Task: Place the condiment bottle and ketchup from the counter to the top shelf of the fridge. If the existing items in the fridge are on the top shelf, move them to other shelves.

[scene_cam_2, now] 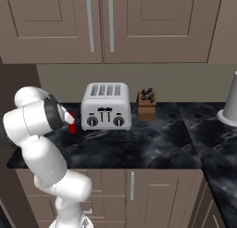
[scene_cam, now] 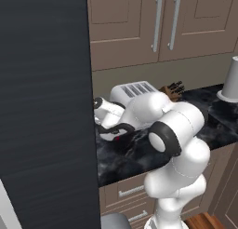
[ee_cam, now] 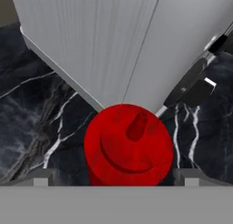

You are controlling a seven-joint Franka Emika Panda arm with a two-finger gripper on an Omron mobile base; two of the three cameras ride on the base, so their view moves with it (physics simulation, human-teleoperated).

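I'm looking straight down on the red ketchup [ee_cam: 129, 145], standing on the dark table [ee_cam: 36, 114] against the toaster [ee_cam: 104, 41]. It sits between my jaws, which are spread wide on either side, not touching.

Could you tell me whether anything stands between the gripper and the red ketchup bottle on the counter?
Nothing visible does. In the hand view the ketchup bottle sits directly below the gripper, between the jaws, with the toaster behind it.
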